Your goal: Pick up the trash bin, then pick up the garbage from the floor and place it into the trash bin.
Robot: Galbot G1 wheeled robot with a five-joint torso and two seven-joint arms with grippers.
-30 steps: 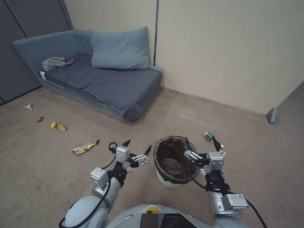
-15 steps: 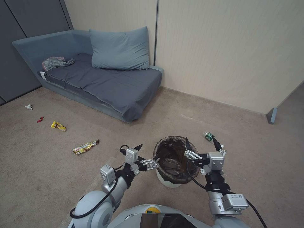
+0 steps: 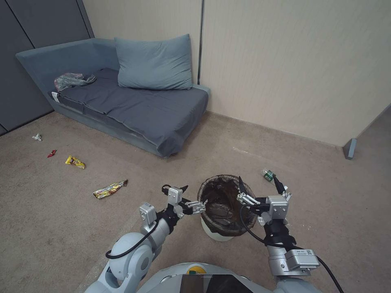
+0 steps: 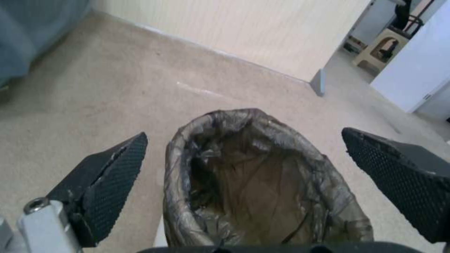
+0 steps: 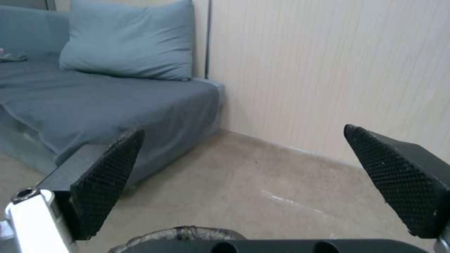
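Observation:
The trash bin, a small white bucket lined with a dark brown bag, stands on the carpet right in front of me. My left gripper is open at the bin's left rim. In the left wrist view the trash bin lies ahead between the spread fingers of the left gripper. My right gripper hangs open over the bin's right side, holding nothing. Garbage lies to the left: a yellow wrapper, a second yellow wrapper, a red scrap and a white scrap.
A grey-blue sofa with a pillow and a thin grey plastic bag stands at the back left. The beige wall runs behind the bin. A small green-and-white item lies right of the bin.
My left arm has swung right, bringing its open gripper from beside the bin up to the bin's left rim. The right arm and the bin have not moved.

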